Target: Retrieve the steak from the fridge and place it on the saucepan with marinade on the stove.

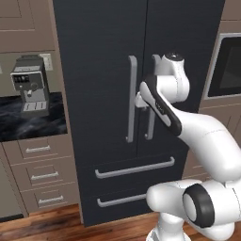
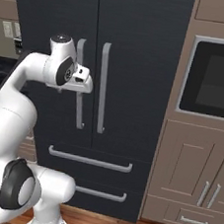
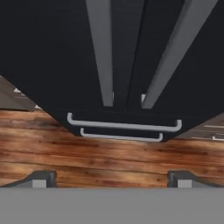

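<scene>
Hovering just before the tall black French-door fridge (image 1: 136,94), doors shut, the tool (image 3: 111,178) is gaping wide, holding nothing.

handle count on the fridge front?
4. On the fridge: left door handle and right door handle, both vertical beside the centre seam; upper drawer handle and lower drawer handle, both horizontal below. The arm partly covers the right door handle.

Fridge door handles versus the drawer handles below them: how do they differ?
The door handles stand upright, side by side along the seam between the two doors; the drawer handles lie level, one above the other. The gripper, open, is up by the door handles, well above the drawer handles. All are grey bars on the black fridge.
</scene>
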Motion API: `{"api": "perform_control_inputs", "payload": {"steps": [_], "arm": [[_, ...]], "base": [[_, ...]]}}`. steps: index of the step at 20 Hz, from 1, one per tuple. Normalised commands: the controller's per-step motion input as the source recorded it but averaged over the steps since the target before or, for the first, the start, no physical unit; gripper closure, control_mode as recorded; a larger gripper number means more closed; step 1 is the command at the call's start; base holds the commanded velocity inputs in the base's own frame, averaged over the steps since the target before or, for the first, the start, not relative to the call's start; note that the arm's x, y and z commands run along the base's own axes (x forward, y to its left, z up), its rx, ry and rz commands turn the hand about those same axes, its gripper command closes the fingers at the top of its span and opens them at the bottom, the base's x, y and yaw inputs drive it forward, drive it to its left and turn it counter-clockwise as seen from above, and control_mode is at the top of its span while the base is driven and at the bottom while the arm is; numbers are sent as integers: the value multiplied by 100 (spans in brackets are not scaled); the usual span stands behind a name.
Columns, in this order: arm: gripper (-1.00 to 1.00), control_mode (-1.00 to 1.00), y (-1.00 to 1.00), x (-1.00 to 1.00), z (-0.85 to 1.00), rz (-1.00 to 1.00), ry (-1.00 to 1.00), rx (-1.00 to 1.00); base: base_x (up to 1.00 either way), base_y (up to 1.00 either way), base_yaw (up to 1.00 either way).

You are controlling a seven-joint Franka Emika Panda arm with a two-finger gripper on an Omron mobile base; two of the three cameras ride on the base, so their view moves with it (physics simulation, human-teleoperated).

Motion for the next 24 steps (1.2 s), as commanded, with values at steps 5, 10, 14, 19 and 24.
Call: {"api": "perform_control_inputs", "payload": {"steps": [5,10,14,19,24], "arm": [[-100,-100,7,42,0,0,-22,5],[-100,-100,14,26,2,0,-14,3],[-100,-100,13,9,9,0,-4,0],[-100,-100,11,14,16,0,0,0],[-100,-100,8,13,22,0,0,1]], "base": [[0,0,0],[0,0,0],[0,0,0],[0,0,0],[0,0,0]]}}
